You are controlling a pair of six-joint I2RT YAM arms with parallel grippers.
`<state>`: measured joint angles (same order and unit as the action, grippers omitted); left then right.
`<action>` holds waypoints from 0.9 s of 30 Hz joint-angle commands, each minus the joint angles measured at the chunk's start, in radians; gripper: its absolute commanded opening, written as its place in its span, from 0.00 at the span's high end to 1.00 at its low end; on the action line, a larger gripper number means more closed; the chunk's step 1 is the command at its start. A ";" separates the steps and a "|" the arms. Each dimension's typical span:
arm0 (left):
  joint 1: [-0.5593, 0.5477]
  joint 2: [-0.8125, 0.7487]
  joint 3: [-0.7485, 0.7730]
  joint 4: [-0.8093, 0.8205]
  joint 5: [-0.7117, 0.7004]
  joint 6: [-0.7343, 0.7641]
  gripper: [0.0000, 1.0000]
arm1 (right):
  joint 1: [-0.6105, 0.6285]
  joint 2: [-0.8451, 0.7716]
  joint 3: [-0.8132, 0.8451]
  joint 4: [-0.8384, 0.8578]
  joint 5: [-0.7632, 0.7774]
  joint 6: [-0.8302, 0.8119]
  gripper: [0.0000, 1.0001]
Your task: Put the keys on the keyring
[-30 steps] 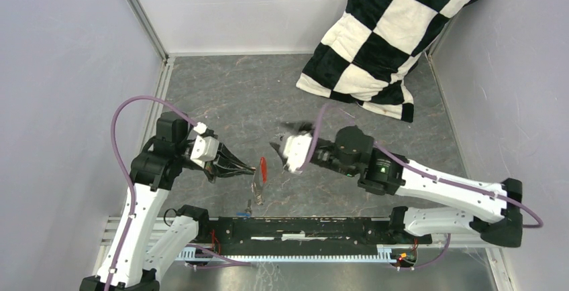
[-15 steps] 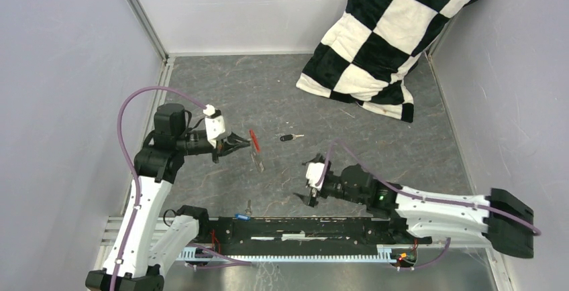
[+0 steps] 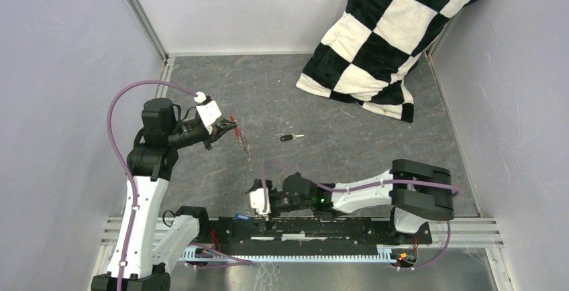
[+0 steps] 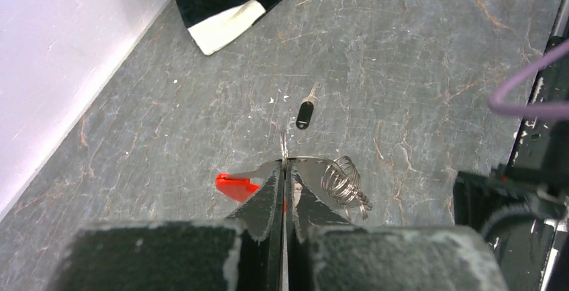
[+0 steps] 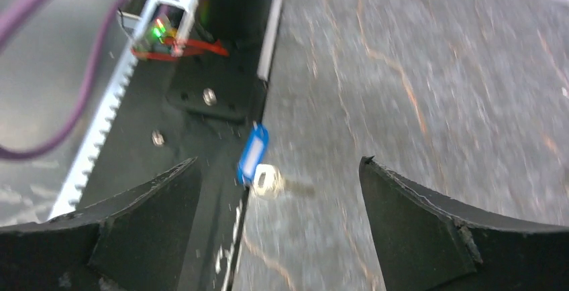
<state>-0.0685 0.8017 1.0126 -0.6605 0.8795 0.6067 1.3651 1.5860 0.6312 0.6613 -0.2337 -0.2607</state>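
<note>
My left gripper is shut on the keyring. Its red tag sticks out to the left of the jaws and a coiled wire ring to the right. From above, the left gripper holds the keyring off the floor at left centre. A black-headed key lies alone on the grey floor; the left wrist view shows this key just beyond the jaws. My right gripper is open and empty, low at the near edge. The blue-tagged key lies just ahead, between its fingers, beside the black rail.
A black-and-white chequered pillow leans in the far right corner. The black base rail with its toothed strip runs along the near edge, close to the right gripper. Grey walls close in the left, back and right sides.
The right arm swung from mid-table down to the near edge by the blue key and opened its jaws. The left gripper carried the keyring away from the rail.
</note>
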 commanded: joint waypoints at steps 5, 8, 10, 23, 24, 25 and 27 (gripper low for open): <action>0.008 -0.002 0.046 -0.046 -0.018 0.023 0.98 | 0.060 0.179 0.186 0.007 -0.096 -0.088 0.22; 0.008 -0.003 0.045 -0.042 -0.015 0.025 0.98 | 0.061 0.222 0.215 -0.042 -0.073 -0.097 0.26; 0.008 -0.002 0.044 -0.036 -0.007 0.018 0.98 | 0.062 0.248 0.230 -0.062 -0.054 -0.108 0.30; 0.008 -0.015 0.047 -0.028 0.008 0.009 0.98 | 0.047 0.362 0.323 -0.157 0.088 -0.153 0.70; 0.009 -0.014 0.049 -0.025 0.010 0.006 0.98 | 0.040 0.359 0.318 -0.153 0.087 -0.152 0.76; 0.008 -0.012 0.050 -0.025 0.011 0.006 0.98 | 0.031 0.353 0.311 -0.144 0.086 -0.150 0.82; 0.008 -0.010 0.049 -0.025 0.012 0.008 0.98 | 0.006 0.326 0.297 -0.135 0.091 -0.146 0.90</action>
<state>-0.0666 0.7937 1.0206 -0.7094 0.8661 0.6071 1.4105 1.9400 0.9188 0.4976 -0.1783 -0.4042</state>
